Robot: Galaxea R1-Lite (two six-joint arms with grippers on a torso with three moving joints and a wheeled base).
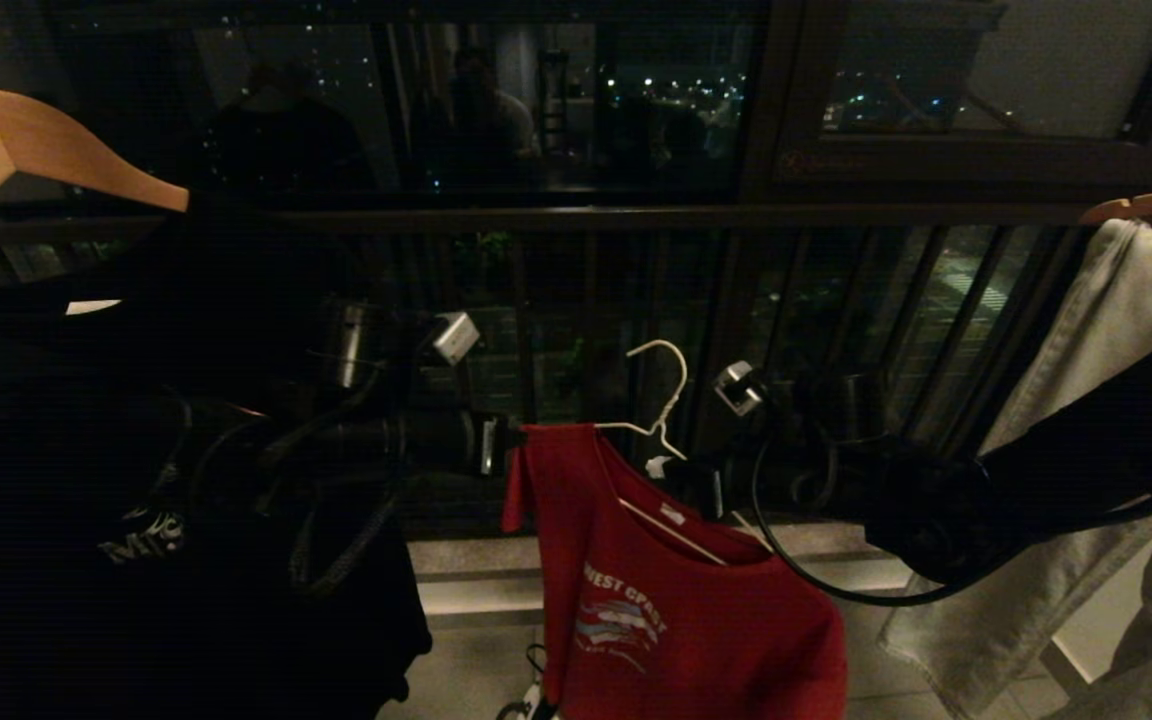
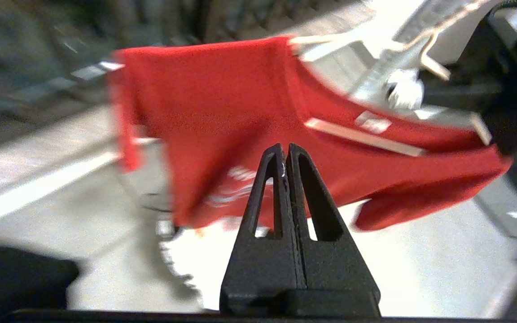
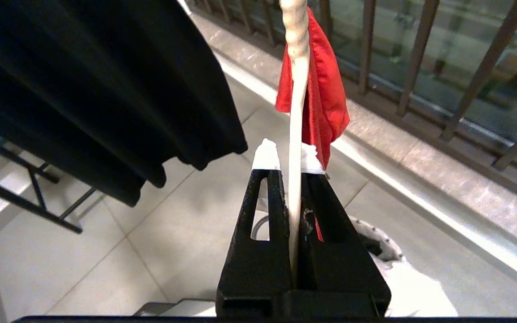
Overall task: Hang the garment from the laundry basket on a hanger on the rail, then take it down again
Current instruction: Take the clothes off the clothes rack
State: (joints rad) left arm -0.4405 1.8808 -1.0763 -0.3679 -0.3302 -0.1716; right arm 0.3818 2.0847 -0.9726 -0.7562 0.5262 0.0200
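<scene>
Red short-sleeved T-shirt with white "WEST COAST" lettering (image 1: 676, 600) sits lower centre of the head view, draped on the thin cream-white wire hanger (image 1: 658, 400). Hanger hook points up, centre frame, in front of the dark balcony railing (image 1: 556, 320); the hook is not on anything. One shoulder of the shirt is up on the hanger's left end, the rest sags down to the lower right, hanger arm showing through the neck opening.

Right hand (image 3: 291, 166): clenched on the hanger wire, wire runs straight up between the white-tipped fingers (image 3: 265, 157) in the right wrist view, red cloth hanging just behind it. In the head view this arm comes in from the right edge, hand just right of the hanger neck.

Left hand (image 2: 284, 150): fingers pressed together, nothing between them. Left wrist view shows it pointing at the shirt front, apart from the cloth. Picture is motion-blurred. In the head view the left arm sits centre left, hand near the shirt's left shoulder.

Black T-shirt (image 1: 136, 520) on a thick tan wooden hanger (image 1: 26, 150) fills the left of the head view. Pale grey garment (image 1: 1086, 400) hangs at the right edge. Pale tiled floor (image 1: 476, 660) below.
</scene>
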